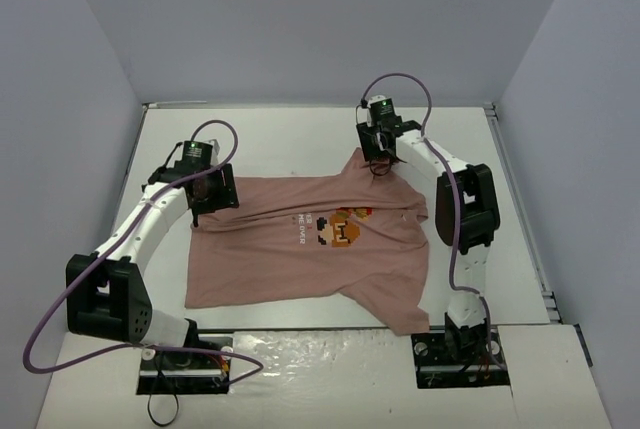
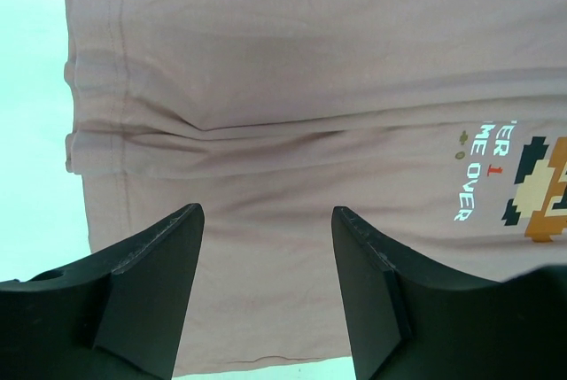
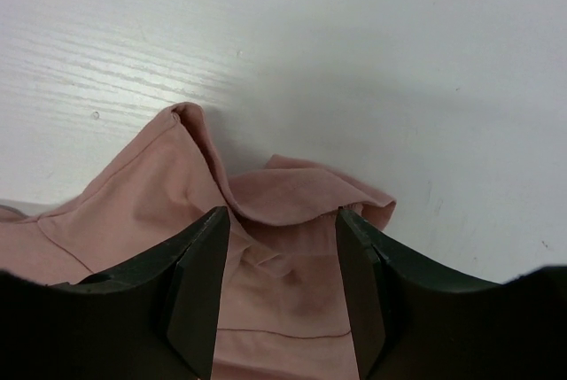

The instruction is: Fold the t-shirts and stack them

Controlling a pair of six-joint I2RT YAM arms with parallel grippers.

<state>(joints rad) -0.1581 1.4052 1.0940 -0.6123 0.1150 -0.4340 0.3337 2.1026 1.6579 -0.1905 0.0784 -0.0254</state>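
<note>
The dusty-pink t-shirt (image 1: 300, 259) lies spread sideways on the white table (image 1: 270, 139), hem to the left, with its pixel-figure print (image 1: 342, 230) near the middle. My left gripper (image 1: 212, 199) hovers open over the shirt's far-left corner. In the left wrist view its jaws (image 2: 266, 247) stand wide apart above wrinkled fabric (image 2: 292, 88), near the hem edge, with the white text and print (image 2: 532, 190) at the right. My right gripper (image 1: 379, 164) is open at the shirt's far edge. Its jaws (image 3: 282, 247) straddle a crumpled sleeve (image 3: 301, 194) without closing on it.
Grey walls enclose the table on three sides. The arm bases (image 1: 460, 349) stand at the near edge, with purple cables (image 1: 60, 309) looping beside them. The shirt's near-right sleeve (image 1: 405, 314) reaches toward the right base. White table (image 3: 354, 43) lies beyond the sleeve.
</note>
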